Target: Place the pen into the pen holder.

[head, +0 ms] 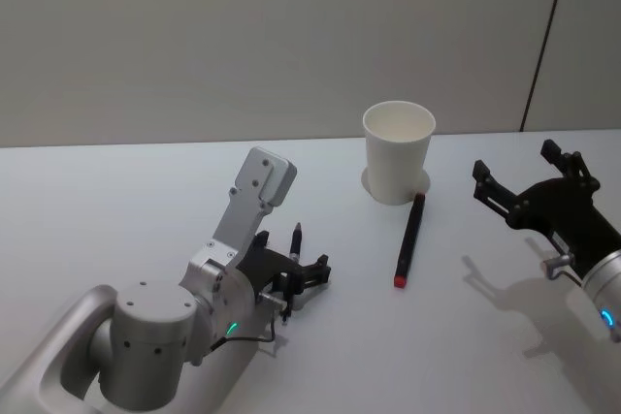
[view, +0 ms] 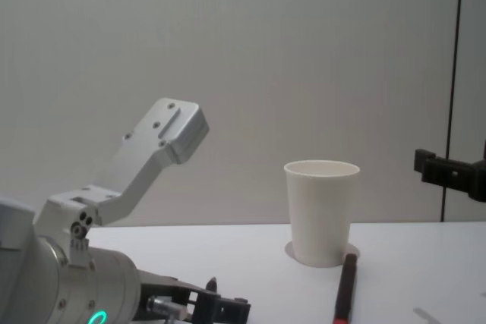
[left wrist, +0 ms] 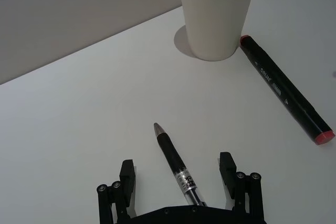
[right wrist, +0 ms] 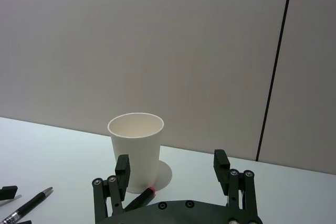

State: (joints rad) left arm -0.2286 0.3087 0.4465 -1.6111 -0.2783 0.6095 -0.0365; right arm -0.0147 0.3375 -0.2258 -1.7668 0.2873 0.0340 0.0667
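**Left gripper** (left wrist: 177,160): low over the white table (head: 146,201). Its fingers (left wrist: 127,178) are spread wide. The pen (left wrist: 167,142) lies on the table in the gap between them, about midway, and touches neither finger. The pen is black with a silver tip. The tip reaches a little past the fingertips, and the rear of the barrel runs back under the gripper body.

**Cup** (head: 398,167): a white paper cup, upright and open at the top. It stands well beyond the left fingertips, ahead of the pen's tip and somewhat to one side.

**Marker** (head: 408,239): black with red ends, flat on the table. It lies outside the left fingers, past the one nearer the cup. Its far end is just beside the cup's base.

**Right gripper** (right wrist: 171,162): raised above the table. Its fingers (right wrist: 122,167) are spread apart and hold nothing. The cup stands beyond the fingertips, clear of them.
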